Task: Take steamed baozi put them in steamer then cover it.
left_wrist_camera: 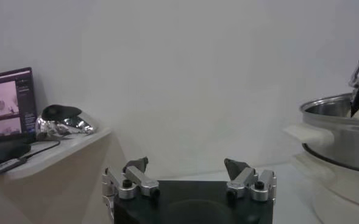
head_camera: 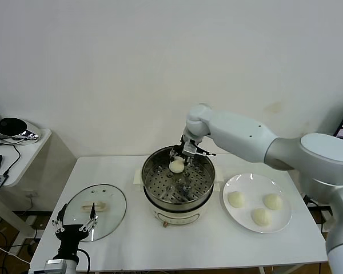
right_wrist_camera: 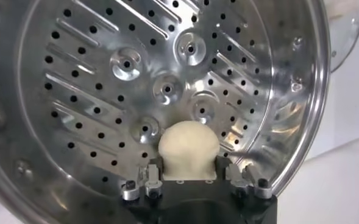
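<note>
My right gripper [head_camera: 178,160] is opening to release a cream-white baozi [head_camera: 176,165] in the far side of the steel steamer [head_camera: 200,197]. In the right wrist view the baozi [right_wrist_camera: 188,149] sits between my fingers [right_wrist_camera: 230,173], above the perforated tray [right_wrist_camera: 124,85]. Three more baozi [head_camera: 236,198] lie on the white plate [head_camera: 233,217] to the right of the steamer. The glass cover [head_camera: 96,211] lies flat on the table at the front left. My left gripper [head_camera: 75,224] is open and empty at the cover's near edge.
The steamer's rim [left_wrist_camera: 344,131] shows at the side of the left wrist view. A side table [head_camera: 23,149] with a shiny object [head_camera: 14,129] stands at the far left. A wall is behind the table.
</note>
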`<state>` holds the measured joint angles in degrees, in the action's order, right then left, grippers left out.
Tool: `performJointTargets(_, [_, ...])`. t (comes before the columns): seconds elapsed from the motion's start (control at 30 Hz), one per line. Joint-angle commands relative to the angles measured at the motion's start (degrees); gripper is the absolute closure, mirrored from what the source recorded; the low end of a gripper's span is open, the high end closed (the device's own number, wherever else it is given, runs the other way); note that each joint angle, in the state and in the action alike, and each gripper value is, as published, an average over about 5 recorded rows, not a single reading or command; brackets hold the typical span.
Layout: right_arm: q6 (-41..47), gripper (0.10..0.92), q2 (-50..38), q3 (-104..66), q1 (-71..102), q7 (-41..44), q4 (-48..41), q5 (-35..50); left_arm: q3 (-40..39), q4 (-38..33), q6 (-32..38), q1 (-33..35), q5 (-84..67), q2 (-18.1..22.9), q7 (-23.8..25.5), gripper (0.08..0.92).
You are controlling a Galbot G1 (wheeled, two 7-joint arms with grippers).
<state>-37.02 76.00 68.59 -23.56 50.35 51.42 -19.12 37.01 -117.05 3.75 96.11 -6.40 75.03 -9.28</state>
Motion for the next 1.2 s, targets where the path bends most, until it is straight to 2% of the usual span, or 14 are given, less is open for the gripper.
performJointTargets(0.03, [-2.25,0.298,1.13,0.35,-1.26,-2.18,-1.45,0.49,-0.03,-0.41,0.00,0.08,0.04,0.11,0.00,0.177])
performJointTargets(0.2, [7.73,0.210,-2.94,3.50,-7.95,2.90,7.67,13.92,0.07,-0.92,-0.04,0.27,-0.02,0.01,0.02,0.177])
performJointTargets(0.4, [31.81,0.203,-15.33,9.52,-18.34,9.52,25.73,29.77,0.51,-0.77,0.17,0.33,-0.68,-0.53,0.12,0.177])
performJointTargets(0.57, [50.35,0.203,-27.51,13.34,-24.11,11.04,39.30,34.92,0.61,-0.87,0.19,0.22,-1.02,-1.18,0.19,0.177])
performJointTargets(0.67, [57.16,0.203,-35.13,14.43,-25.81,10.49,44.45,35.95,0.50,-1.12,0.11,0.03,-1.05,-1.39,0.21,0.177])
performJointTargets(0.9, [62.70,0.203,-50.18,12.17,-20.29,9.87,48.92,33.52,0.04,-1.71,0.01,-0.09,-0.88,-1.49,0.27,0.177])
performJointTargets(1.2, [57.09,0.203,-53.54,4.08,-5.42,10.96,44.38,23.60,0.82,-2.08,-0.11,0.08,-0.85,-1.51,0.30,0.177])
